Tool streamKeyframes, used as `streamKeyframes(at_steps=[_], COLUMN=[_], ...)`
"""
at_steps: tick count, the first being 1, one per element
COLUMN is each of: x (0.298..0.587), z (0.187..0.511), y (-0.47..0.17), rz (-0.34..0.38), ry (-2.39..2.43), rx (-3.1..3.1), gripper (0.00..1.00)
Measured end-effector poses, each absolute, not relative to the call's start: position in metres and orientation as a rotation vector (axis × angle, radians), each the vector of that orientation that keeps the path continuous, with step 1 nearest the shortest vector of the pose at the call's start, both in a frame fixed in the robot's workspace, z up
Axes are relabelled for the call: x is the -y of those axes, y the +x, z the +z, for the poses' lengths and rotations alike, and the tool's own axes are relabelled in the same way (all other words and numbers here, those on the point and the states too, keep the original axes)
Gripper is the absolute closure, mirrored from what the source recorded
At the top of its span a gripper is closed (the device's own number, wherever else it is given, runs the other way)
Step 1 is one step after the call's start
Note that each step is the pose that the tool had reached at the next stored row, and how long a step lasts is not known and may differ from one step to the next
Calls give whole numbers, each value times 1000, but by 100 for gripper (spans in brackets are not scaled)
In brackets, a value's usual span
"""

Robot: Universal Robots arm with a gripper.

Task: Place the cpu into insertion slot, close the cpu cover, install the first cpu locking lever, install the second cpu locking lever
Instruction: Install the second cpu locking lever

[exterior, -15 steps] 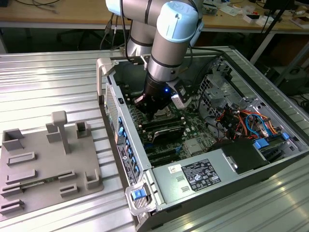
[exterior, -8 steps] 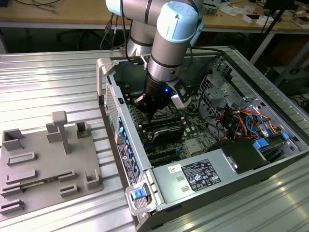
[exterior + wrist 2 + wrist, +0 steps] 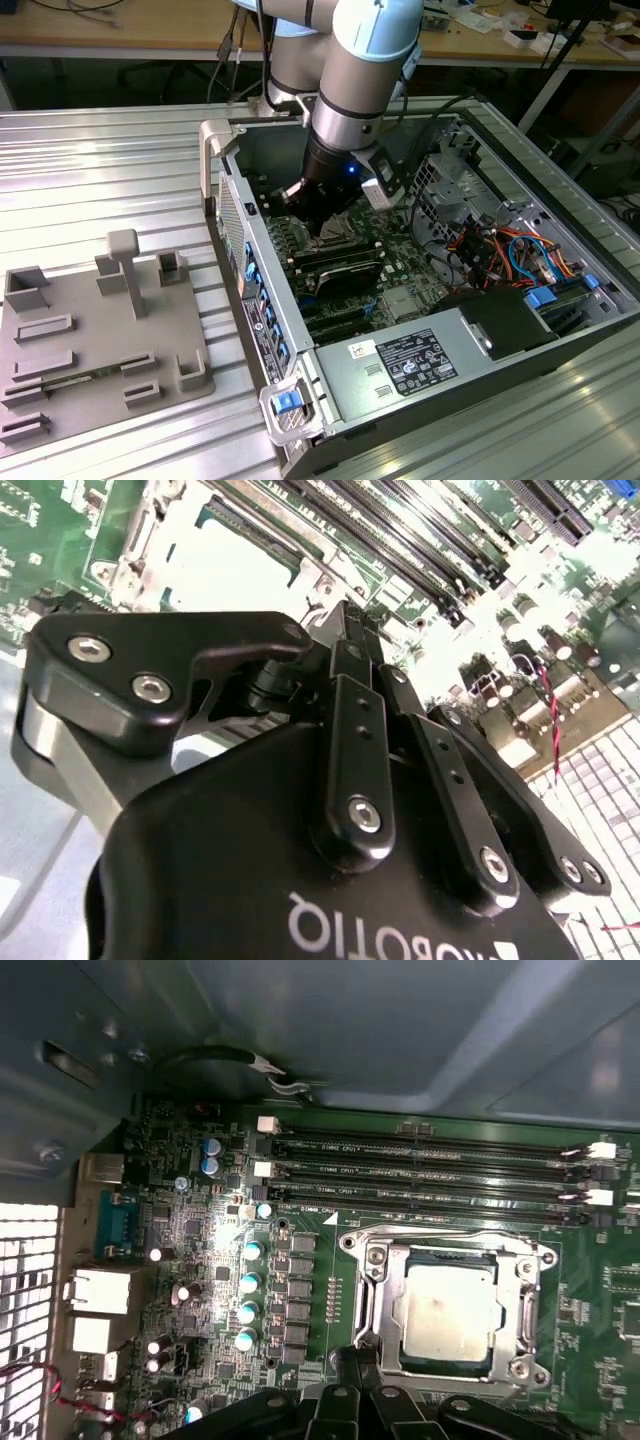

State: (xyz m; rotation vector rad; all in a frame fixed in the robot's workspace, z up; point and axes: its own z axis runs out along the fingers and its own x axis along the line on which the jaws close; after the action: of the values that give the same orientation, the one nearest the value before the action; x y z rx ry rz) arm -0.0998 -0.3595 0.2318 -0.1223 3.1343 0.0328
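The cpu (image 3: 445, 1312), a light, rigid, fragile chip best handled by its edges, is seen seated in the insertion slot (image 3: 388, 1360) beneath the closed cpu cover (image 3: 382, 1305), with the empty gripper (image 3: 345, 1358) narrowed just beside it.

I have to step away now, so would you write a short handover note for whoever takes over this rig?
Gripper: fingers drawn together, nothing visibly held, just beside the insertion slot inside the open computer case.
The cpu lies in the slot, and the cpu cover looks lowered around it.
Done: cpu placed, cover apparently closed.
Left: I cannot tell whether either locking lever is latched; check both.
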Motion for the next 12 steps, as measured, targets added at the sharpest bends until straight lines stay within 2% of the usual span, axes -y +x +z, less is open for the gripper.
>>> streamKeyframes(at_steps=[12], x=[360], z=[242], y=[-54], rz=[33], ry=[-122], rx=[-3134], gripper=[89])
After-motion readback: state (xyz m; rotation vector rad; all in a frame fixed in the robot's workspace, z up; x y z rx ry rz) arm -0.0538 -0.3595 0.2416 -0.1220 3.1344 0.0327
